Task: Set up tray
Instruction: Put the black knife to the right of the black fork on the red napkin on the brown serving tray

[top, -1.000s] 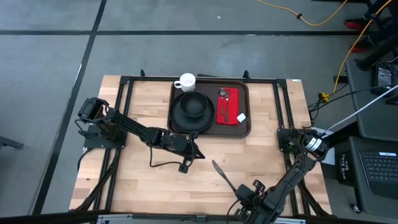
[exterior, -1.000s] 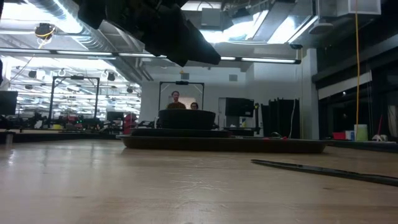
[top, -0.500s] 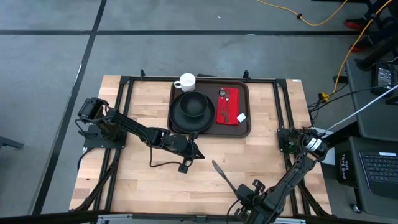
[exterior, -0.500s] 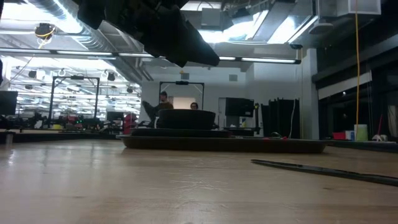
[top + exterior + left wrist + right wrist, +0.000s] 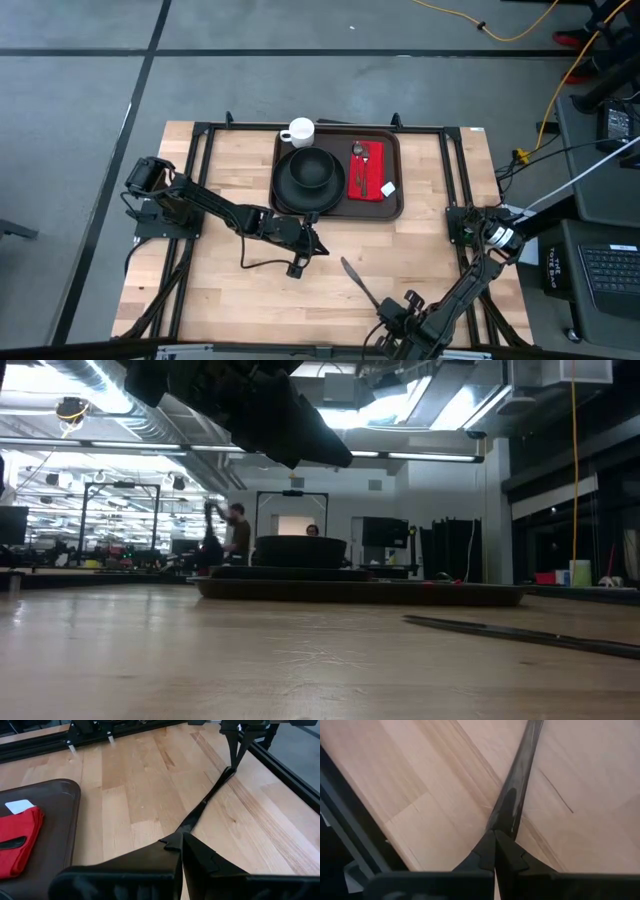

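The dark brown tray [image 5: 396, 206] lies at the table's far middle. On it are a round black plate [image 5: 284, 196] with a black bowl [image 5: 310, 172], and a red napkin [image 5: 366, 174] with a spoon. A white mug [image 5: 299, 131] stands by its far-left corner. A dark, thin utensil [image 5: 355, 279] lies flat on the wood near the front edge. My right gripper [image 5: 495, 837] is shut and points steeply down at the utensil's near end. My left gripper [image 5: 180, 845] is shut, holds nothing, and hovers just in front of the tray. My right gripper meets the utensil's near end [image 5: 506, 815] with its shut fingertips, coming from above and slanting along the utensil. I cannot tell whether the end is pinched between the fingers or only touched. The utensil lies flat on the table along its whole length [image 5: 510, 633].
Black frame rails [image 5: 455, 180] run along the table's sides and far edge. Bare wood [image 5: 220, 290] spreads left of the utensil and in front of the tray. A cable [image 5: 262, 262] hangs under my left arm. A person [image 5: 235, 530] moves in the room beyond the table.
The arms and the utensil have kept their places. In the room behind the table a person has walked toward the left.
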### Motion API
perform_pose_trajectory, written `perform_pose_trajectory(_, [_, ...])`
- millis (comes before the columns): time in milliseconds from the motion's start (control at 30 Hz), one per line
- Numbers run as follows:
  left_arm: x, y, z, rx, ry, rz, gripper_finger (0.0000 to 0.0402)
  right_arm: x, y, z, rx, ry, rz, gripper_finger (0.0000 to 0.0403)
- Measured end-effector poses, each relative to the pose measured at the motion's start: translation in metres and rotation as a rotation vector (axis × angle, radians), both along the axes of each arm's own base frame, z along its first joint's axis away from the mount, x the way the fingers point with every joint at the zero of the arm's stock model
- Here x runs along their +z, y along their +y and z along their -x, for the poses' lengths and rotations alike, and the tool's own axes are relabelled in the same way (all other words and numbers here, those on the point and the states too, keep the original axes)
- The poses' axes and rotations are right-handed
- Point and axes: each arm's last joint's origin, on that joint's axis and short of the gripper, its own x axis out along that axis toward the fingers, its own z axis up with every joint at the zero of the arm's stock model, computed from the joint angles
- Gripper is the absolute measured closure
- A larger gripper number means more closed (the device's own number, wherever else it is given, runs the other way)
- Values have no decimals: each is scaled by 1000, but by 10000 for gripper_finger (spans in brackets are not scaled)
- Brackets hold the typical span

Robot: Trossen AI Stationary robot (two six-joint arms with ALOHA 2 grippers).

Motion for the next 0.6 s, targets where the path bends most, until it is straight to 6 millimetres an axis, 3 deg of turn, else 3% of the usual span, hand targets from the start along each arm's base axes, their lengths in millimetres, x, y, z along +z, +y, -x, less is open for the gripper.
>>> perform_pose_trajectory(600, [0, 0, 0, 0, 0, 0, 398, -1, -3, 4, 12, 49, 33, 403])
